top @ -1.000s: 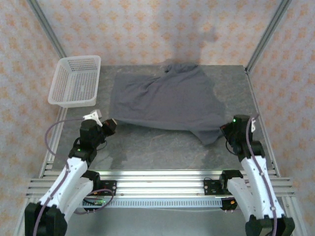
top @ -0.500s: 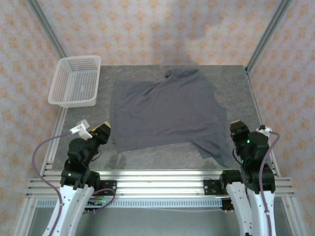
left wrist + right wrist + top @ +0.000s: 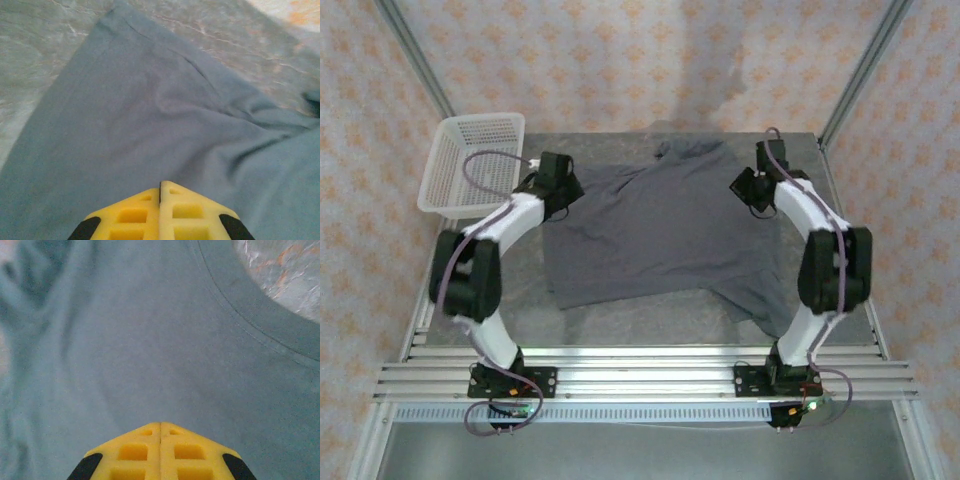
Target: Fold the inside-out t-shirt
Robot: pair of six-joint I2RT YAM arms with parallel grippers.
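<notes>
T-shirt (image 3: 660, 225): soft slate-grey cloth, spread mostly flat across the middle of the table and lightly wrinkled. It bunches into folds at the far edge, and one near right corner trails toward the front rail.
Stitching: the left wrist view shows a straight hemmed edge, the right wrist view a curved, double-stitched band.
Table (image 3: 650, 310): mottled grey top that looks like stone.
Basket (image 3: 470, 165): white plastic mesh, rectangular, at the far left corner, just clear of the shirt.
Left gripper (image 3: 563, 185): over the shirt's far left edge. Its yellow pads (image 3: 135, 215), blocky with square recesses, are clenched together.
Right gripper (image 3: 745, 187): over the far right edge. Its pads (image 3: 185, 452) meet at a thin seam.
Hard to make out: whether either tip touches the cloth. From above, the wrist housings hide the fingers.
</notes>
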